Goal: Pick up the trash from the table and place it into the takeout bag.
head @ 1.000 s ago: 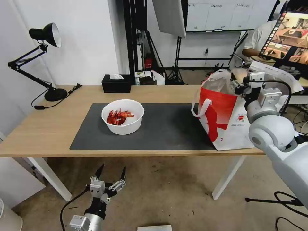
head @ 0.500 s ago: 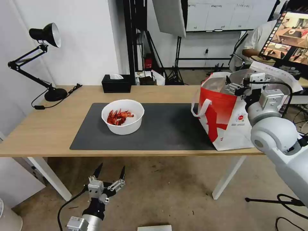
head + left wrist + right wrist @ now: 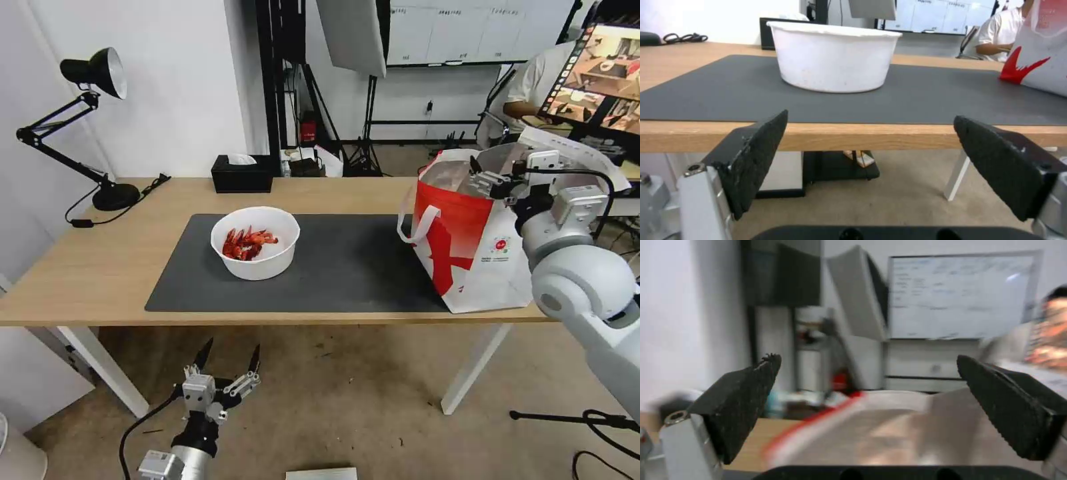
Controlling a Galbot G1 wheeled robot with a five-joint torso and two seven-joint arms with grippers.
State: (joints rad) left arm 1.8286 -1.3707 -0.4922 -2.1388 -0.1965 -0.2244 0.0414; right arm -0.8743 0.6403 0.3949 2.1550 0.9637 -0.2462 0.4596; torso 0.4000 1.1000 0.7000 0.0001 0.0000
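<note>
On the table (image 3: 100,267), the bowl (image 3: 255,241) looks light, rigid, spill-prone; grasp its rim. Right gripper (image 3: 485,175) gapes empty over the takeout bag (image 3: 467,247); left gripper (image 3: 227,363) hangs spread.

Bright even indoor light, soft shadows; right wrist view motion-blurred.

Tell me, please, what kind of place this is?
Probably a robotics lab or recording studio, not a home. A photo softbox and light stands stand behind the table, a whiteboard hangs on the wall, and a monitor shows camera feeds.
</note>
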